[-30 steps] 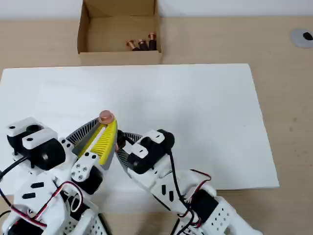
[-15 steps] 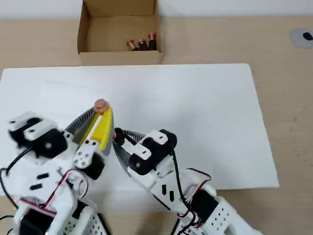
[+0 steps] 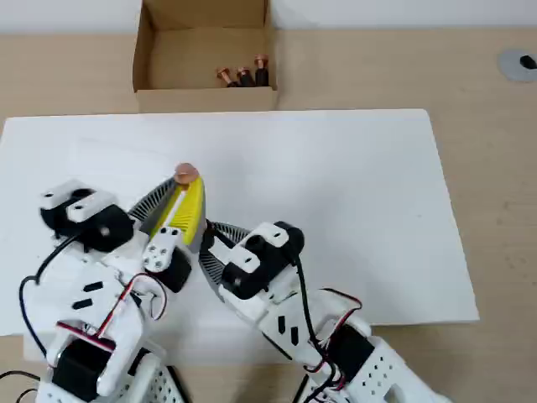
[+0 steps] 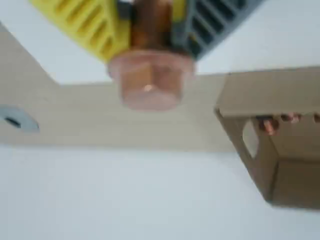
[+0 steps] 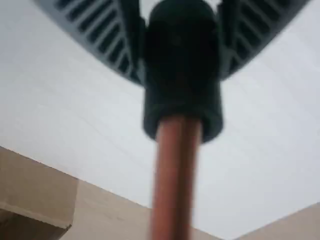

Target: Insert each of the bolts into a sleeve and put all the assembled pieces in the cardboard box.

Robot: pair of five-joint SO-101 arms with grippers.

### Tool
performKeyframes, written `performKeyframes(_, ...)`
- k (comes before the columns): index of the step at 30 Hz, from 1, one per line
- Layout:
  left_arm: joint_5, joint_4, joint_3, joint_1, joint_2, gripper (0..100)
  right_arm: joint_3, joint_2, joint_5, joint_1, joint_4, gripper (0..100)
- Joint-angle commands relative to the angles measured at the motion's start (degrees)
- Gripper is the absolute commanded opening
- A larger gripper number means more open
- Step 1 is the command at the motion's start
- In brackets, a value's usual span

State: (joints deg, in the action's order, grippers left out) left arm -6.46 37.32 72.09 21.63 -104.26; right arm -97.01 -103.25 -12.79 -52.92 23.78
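Left claw (image 3: 185, 186): we log it closed on a copper bolt (image 4: 150, 80), whose head juts past the fingertips, over the white sheet (image 3: 352, 210). Right claw (image 5: 181, 30): clamped on a black sleeve (image 5: 182, 85), with a copper shaft (image 5: 172, 180) protruding from it. Cardboard box (image 3: 204, 99): on the surface (image 3: 487, 126) beyond the sheet's far edge, with three assembled pieces (image 3: 243, 75) inside.

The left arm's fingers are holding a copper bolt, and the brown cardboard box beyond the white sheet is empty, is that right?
Not quite. The left arm's fingers do hold the copper bolt, but the brown cardboard box beyond the white sheet is not empty: the high view shows three copper-headed assembled pieces lying inside it.
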Motion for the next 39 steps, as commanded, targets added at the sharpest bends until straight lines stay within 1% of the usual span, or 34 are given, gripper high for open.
performKeyframes(1, -0.26, -1.85, 0.26, -0.97, -0.4, 0, 0.22, -7.08, -0.35, -0.57, -1.76, 1.0)
performKeyframes(5, -0.35, 2.02, 1.41, -0.35, -0.4, 0, 0.22, -7.16, -0.35, -0.57, -1.76, 1.0)
performKeyframes(12, -0.62, 8.7, 1.32, 4.84, -0.4, 0, 0.22, -7.16, -0.35, -0.57, -1.76, 1.0)
performKeyframes(15, -3.16, 11.87, 1.41, 6.95, -0.4, 0, 0.22, -7.16, -0.35, -0.57, -1.76, 1.0)
performKeyframes(18, -3.16, 14.95, 0.97, 8.26, -0.4, 1, 0.22, -7.16, -0.35, 0.4, -1.93, 1.0)
performKeyframes(22, 1.14, 20.75, -0.79, 8.44, -0.4, 1, 0.22, -7.16, -0.35, 4.18, -3.78, 1.0)
performKeyframes(24, 1.58, 24.35, -2.46, 8.79, -0.4, 1, 0.22, -7.16, -0.35, 4.79, -3.78, 1.0)
performKeyframes(27, 1.58, 28.92, -4.75, 12.22, -0.4, 1, 0.22, -7.16, -0.44, 4.79, -3.78, 1.0)
performKeyframes(30, 1.93, 30.95, -5.27, 16.53, -0.4, 1, 0.22, -7.16, -0.44, 4.79, -3.78, 1.0)
performKeyframes(33, 4.04, 31.21, -5.19, 18.02, -0.4, 1, 0.22, -7.16, -0.44, 4.88, -3.52, 1.0)
performKeyframes(36, 5.89, 32.97, -5.45, 18.02, -0.4, 9, 0.22, -7.16, -0.44, 4.88, -3.34, 1.0)
performKeyframes(39, 5.98, 34.64, -5.98, 17.93, -0.4, 16, 0.22, -7.16, -0.35, 4.88, -3.34, 1.0)
